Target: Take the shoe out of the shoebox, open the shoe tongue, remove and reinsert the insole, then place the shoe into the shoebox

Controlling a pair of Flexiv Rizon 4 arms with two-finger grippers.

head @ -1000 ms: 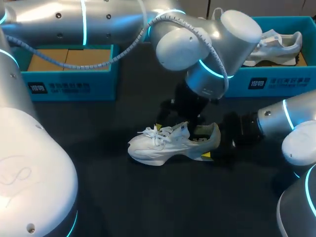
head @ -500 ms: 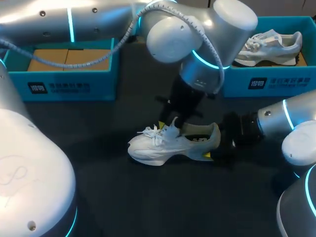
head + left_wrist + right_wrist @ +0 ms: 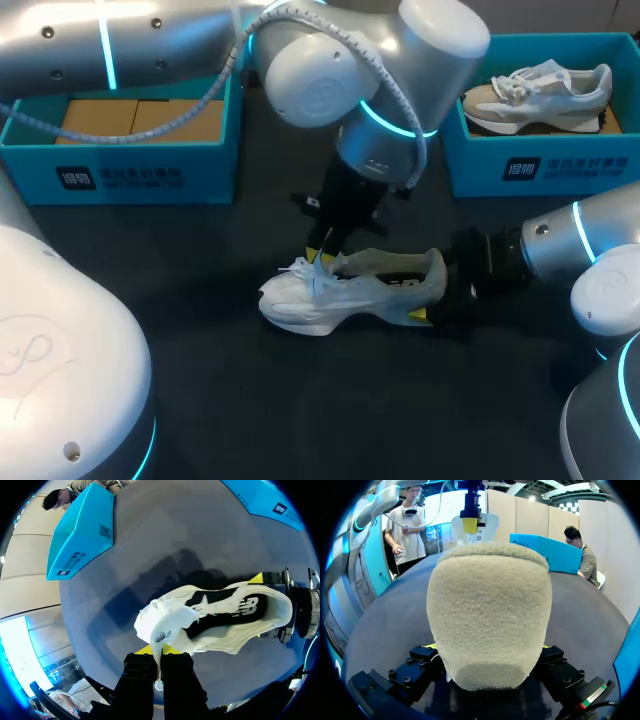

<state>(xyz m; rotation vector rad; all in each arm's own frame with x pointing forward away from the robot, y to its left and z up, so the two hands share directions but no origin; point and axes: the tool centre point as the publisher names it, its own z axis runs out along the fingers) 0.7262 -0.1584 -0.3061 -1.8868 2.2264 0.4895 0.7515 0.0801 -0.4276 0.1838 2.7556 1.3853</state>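
A white shoe (image 3: 345,298) lies on its sole mid-table, toe to the left. My left gripper (image 3: 321,252) comes down over the laces and is shut on the white tongue (image 3: 171,626), which stands lifted toward the toe. In the left wrist view my left gripper (image 3: 160,652) pinches the tongue's edge, and the dark insole (image 3: 220,616) shows inside the shoe (image 3: 235,635). My right gripper (image 3: 436,300) straddles the heel, a finger against each side. In the right wrist view the fuzzy heel (image 3: 488,610) fills the gap between my right gripper's (image 3: 489,647) fingers.
A blue shoebox (image 3: 140,175) with cardboard inside stands at the back left. Another blue shoebox (image 3: 545,168) at the back right holds a second pale shoe (image 3: 540,92). Dark table surface (image 3: 250,400) lies open in front of the shoe.
My left gripper has shut on the tongue and shifted left toward the toe, pulling the tongue up and forward. The right gripper and the shoe have stayed where they were.
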